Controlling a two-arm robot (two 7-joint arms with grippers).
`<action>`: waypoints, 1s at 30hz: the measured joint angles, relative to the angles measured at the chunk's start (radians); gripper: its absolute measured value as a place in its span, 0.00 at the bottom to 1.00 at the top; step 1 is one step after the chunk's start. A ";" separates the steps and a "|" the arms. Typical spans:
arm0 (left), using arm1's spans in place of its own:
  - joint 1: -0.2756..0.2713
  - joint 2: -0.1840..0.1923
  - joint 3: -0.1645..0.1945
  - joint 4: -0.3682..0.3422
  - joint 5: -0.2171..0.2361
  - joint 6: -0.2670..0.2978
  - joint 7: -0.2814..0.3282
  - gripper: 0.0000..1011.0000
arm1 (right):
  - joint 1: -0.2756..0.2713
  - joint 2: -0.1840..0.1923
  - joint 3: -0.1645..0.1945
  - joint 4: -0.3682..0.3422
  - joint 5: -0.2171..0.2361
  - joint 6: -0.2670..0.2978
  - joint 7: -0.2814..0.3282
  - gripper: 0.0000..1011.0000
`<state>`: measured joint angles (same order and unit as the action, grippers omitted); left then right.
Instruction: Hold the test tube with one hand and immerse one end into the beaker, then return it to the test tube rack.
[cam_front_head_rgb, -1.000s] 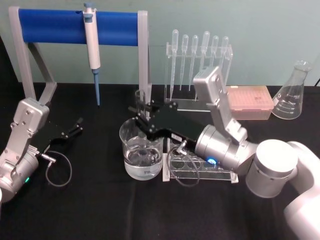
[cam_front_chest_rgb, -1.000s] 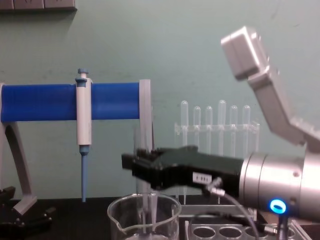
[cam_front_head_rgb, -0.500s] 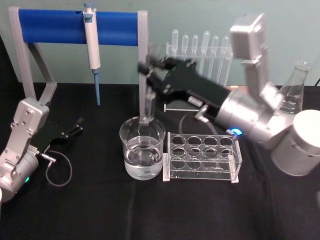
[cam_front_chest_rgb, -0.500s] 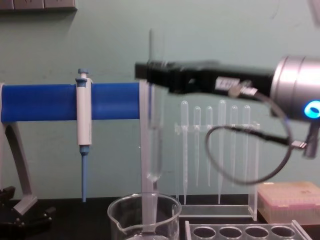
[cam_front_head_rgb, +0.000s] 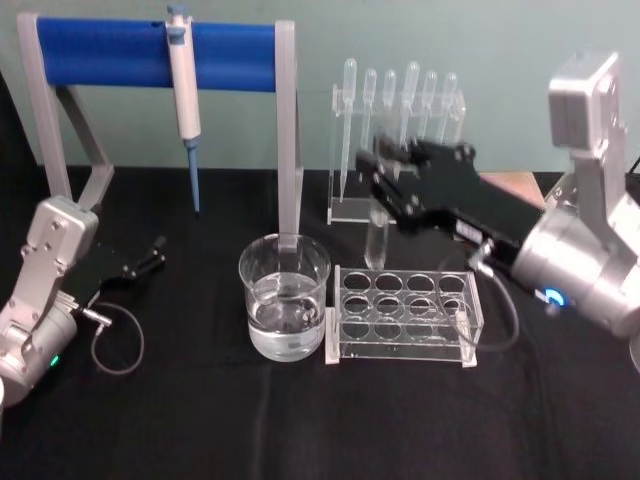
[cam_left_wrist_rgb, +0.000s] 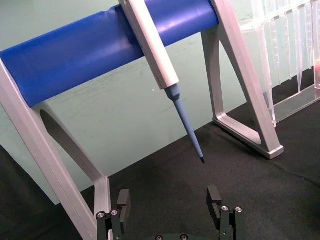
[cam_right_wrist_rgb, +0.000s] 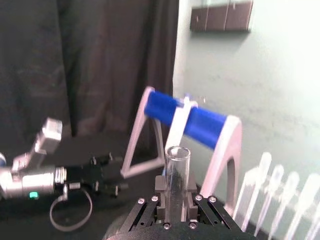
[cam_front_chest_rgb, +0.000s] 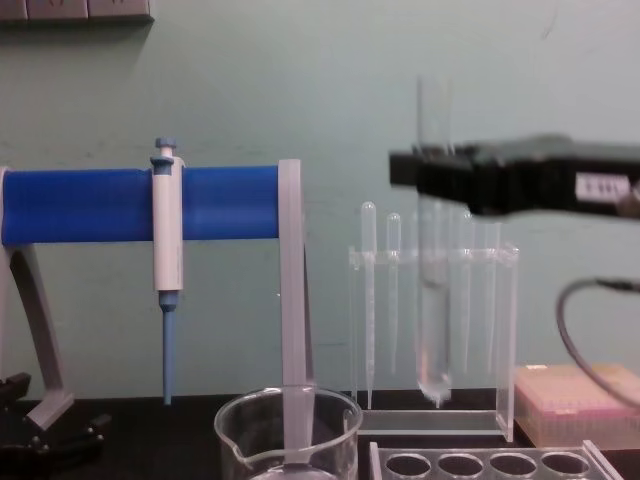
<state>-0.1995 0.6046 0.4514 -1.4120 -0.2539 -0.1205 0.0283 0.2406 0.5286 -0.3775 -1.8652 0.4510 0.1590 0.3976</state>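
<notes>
Head view: the right end effector (cam_front_head_rgb: 385, 190) is clenched on the test tube (cam_front_head_rgb: 376, 240), holding it upright above the back row of the clear tube rack (cam_front_head_rgb: 404, 318), well to the right of the beaker (cam_front_head_rgb: 285, 296); the beaker stands on the black counter (cam_front_head_rgb: 200, 420) just left of the rack, part-filled with clear liquid. The left end effector (cam_front_head_rgb: 150, 255) rests low on the counter at far left, idle, below the blue-barred stand (cam_front_head_rgb: 155, 55) carrying the pipettor (cam_front_head_rgb: 183, 85). Left wrist view: the left end effector's fingers (cam_left_wrist_rgb: 123, 202) stand apart, grasping nothing, facing the stand and pipettor tip. Right wrist view: the test tube's open rim (cam_right_wrist_rgb: 177, 152) rises between the clamped fingers (cam_right_wrist_rgb: 159, 186). Chest view: the tube (cam_front_chest_rgb: 434, 300) hangs vertical from the right end effector (cam_front_chest_rgb: 430, 180), its round bottom clear above the rack's holes (cam_front_chest_rgb: 500, 465) and off to the right of the beaker rim (cam_front_chest_rgb: 290, 410); a drop appears to cling at its tip. Status, as judged: the tube is out of the beaker and wet at its end, so immersion looks done; what is left is lowering the tube into a rack hole and releasing it.
</notes>
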 joint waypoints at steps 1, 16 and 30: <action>0.000 0.000 0.000 0.000 0.000 0.000 0.000 0.99 | 0.000 0.000 0.000 0.000 0.000 0.000 0.000 0.23; 0.000 0.000 0.000 0.000 0.000 0.000 0.000 0.99 | -0.038 -0.007 -0.012 0.079 -0.046 -0.023 -0.009 0.22; 0.000 0.000 0.000 0.000 0.000 0.000 0.000 0.99 | -0.040 -0.042 -0.027 0.155 -0.080 -0.034 -0.003 0.23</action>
<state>-0.1995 0.6047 0.4514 -1.4119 -0.2539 -0.1205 0.0283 0.2005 0.4869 -0.4041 -1.7097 0.3707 0.1254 0.3950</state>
